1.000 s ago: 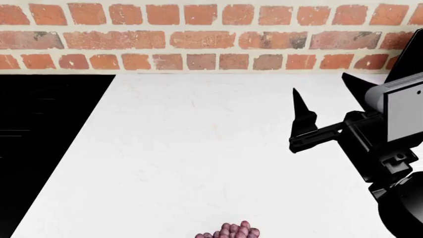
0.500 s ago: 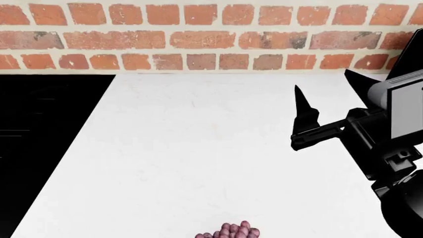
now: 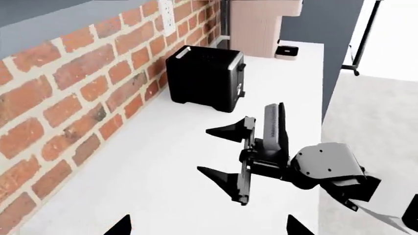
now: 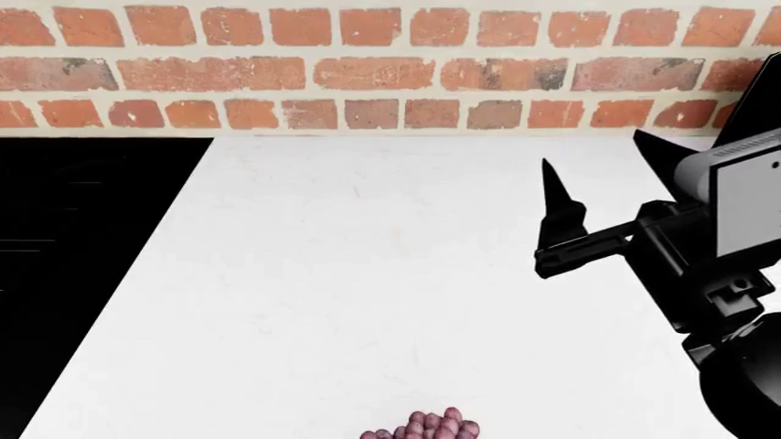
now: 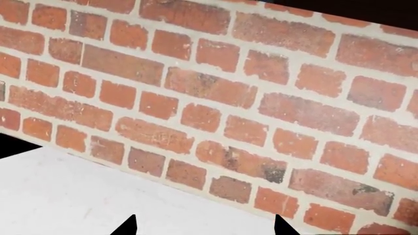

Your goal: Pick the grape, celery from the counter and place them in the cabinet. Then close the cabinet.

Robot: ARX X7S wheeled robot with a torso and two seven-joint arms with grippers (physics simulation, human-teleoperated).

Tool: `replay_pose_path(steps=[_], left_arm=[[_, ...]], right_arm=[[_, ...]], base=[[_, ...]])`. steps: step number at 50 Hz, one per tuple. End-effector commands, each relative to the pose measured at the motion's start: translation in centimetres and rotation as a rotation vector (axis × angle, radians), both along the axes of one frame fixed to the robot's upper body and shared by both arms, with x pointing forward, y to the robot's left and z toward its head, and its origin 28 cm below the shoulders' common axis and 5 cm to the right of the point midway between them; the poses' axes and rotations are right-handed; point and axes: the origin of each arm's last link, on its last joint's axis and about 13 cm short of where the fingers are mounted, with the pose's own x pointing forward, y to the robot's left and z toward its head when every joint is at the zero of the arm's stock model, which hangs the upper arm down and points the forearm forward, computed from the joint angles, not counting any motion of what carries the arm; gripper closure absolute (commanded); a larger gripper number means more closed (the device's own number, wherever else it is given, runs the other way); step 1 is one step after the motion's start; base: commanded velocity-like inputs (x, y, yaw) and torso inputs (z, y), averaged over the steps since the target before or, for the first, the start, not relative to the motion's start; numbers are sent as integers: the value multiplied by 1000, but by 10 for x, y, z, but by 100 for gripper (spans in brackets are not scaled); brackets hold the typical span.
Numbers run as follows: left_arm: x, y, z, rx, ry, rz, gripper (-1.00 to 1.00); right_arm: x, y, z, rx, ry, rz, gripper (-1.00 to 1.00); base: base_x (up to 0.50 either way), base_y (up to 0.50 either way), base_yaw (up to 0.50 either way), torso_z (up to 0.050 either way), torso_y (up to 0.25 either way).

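Grape [image 4: 426,426] at counter [image 4: 366,274] front, well apart from spread right gripper [image 4: 610,183]

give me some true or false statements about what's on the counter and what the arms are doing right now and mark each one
1. The grape lies on the counter at the head view's bottom edge. True.
2. The right gripper is clamped on the grape. False: it is open and empty, up above the counter, well away from the bunch.
3. A black toaster stands against the brick wall. True.
4. The celery lies beside the grape. False: no celery shows in any view.
5. The left gripper holds the toaster. False: only its two fingertips show, spread apart, with nothing between them.
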Motion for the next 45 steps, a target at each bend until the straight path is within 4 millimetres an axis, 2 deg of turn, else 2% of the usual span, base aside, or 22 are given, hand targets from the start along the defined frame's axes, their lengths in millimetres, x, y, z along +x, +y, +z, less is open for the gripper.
replay_pose_path(steps=[1,6,24,45], left_arm=[[3,-2,-23,111,138,-31,-100],[4,-2,-30,144,215,-27,-100],[6,-7,-58,243,312,-36,-100],[-3,-18,-80,341,306,-80,-100]], right_arm=[[1,0,-2,0,4,1,-100],[1,0,-2,1,4,-1,-100],[2,-1,-1,6,2,-7,-100],[2,0,-3,12,4,-5,-100]], base=[[0,0,0,0,0],[0,0,0,0,0],[0,0,0,0,0],[0,0,0,0,0]])
